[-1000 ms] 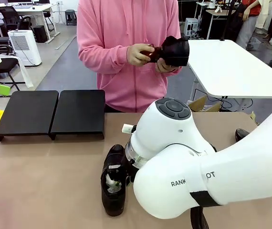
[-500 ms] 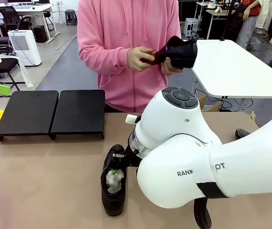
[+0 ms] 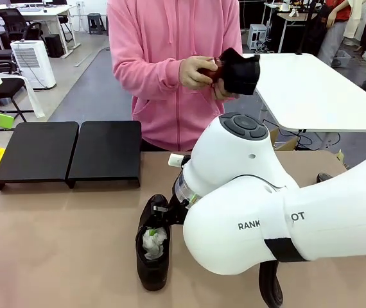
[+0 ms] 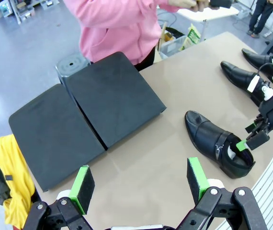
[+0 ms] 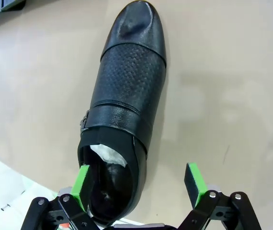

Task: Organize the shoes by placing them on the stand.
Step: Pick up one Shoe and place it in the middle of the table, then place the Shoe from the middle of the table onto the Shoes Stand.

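Right gripper (image 5: 139, 186) is low over the table (image 5: 232, 72), fingers wide apart, gripping nothing. In the right wrist view the heel end of a buckled black dress shoe (image 5: 127, 96) shows between the fingers. One green pad (image 5: 83, 184) is just beside the heel rim, the other is clear of the leather. The shoe lies on its sole on the table, white crumpled paper (image 5: 105, 152) in the opening, toe pointing away from the wrist

In the front view the same shoe is near the robot's edge, just left of the big white right arm (image 3: 266, 218) and well apart from the stand (image 3: 106, 151). The stand is two matte-black platforms set side by side at the far left of the table

Left gripper (image 4: 140, 184) is up above the table, pads spread, holding nothing, looking down on stand and shoe. Two more black shoes (image 4: 240, 76) lie on the table beyond the buckled one, toward the right side

Person in a pink hoodie (image 3: 164, 64) stands at the far side. Both hands (image 3: 194, 70) are at chest height around another black shoe (image 3: 239, 69), with a small reddish-brown item against it, can't tell what. Yellow cloth (image 4: 12, 177) lies beside the stand's outer end
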`<state>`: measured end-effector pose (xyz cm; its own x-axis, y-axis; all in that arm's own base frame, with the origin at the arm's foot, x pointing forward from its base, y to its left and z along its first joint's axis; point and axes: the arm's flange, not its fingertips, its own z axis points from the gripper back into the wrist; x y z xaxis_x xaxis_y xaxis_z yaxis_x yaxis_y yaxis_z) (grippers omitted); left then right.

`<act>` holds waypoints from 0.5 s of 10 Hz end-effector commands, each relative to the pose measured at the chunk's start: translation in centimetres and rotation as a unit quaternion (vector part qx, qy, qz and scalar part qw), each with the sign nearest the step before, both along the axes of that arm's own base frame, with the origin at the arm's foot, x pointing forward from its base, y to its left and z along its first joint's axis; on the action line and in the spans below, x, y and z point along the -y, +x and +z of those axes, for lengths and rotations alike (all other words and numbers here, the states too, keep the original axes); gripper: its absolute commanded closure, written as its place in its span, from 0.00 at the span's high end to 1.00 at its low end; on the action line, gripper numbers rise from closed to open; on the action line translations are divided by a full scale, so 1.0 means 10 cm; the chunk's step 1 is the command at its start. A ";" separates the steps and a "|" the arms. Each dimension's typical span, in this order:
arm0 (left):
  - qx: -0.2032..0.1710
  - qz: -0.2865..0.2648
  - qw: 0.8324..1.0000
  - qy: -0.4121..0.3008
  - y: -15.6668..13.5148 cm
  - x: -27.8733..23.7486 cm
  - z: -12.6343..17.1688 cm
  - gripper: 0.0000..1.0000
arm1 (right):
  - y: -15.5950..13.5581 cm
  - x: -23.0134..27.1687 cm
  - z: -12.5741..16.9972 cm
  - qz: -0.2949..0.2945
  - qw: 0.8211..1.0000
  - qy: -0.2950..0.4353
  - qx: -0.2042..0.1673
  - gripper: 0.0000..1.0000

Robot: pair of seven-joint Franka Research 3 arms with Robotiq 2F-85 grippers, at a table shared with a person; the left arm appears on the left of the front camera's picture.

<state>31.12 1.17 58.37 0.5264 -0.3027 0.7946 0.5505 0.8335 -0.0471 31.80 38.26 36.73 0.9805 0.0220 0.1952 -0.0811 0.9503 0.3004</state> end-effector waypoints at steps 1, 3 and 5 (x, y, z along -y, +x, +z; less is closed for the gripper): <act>0.002 -0.007 1.000 0.001 -0.01 -0.02 0.00 1.00 | 0.00 -0.02 -0.02 -0.013 1.000 0.002 0.009 1.00; 0.002 -0.007 1.000 0.001 -0.01 -0.02 0.00 1.00 | 0.00 -0.02 -0.02 -0.013 1.000 0.002 0.009 1.00; 0.002 -0.007 1.000 0.001 -0.01 -0.02 0.00 1.00 | 0.00 -0.02 -0.02 -0.013 1.000 0.002 0.009 1.00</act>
<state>31.12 1.17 58.37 0.5264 -0.3027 0.7945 0.5505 0.8335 -0.0471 31.79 38.18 36.63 0.9805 0.0196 0.1956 -0.0790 0.9505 0.3005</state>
